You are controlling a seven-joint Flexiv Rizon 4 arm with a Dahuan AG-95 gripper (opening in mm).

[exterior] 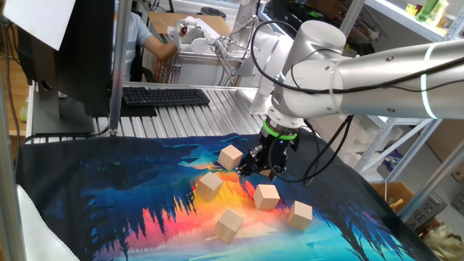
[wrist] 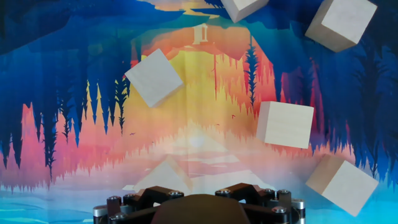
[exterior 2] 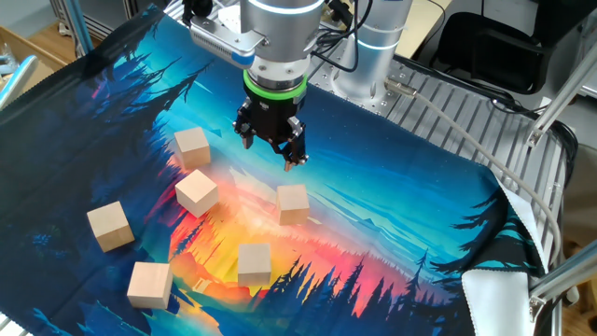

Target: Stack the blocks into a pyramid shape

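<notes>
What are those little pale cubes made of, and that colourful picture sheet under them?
The pale tan cubes look like unpainted wood: matte, light faces with faint grain and sharp edges. The forest-sunset sheet seems to be printed fabric, since it wrinkles and drapes over the table edge; the exact fibre can't be told.

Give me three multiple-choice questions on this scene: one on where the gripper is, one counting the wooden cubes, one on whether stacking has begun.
1. The black two-finger gripper hangs over: A the keyboard; B the colourful forest-print cloth; C the bare metal table.
2. Light tan wooden cubes in the other fixed view: A four; B six; C eight.
3. The cubes are: A all lying singly; B stacked in pairs; C a finished pyramid.
Answers: B, the cloth lies beneath it; B, six show there, apart; A, none rests on another.
</notes>
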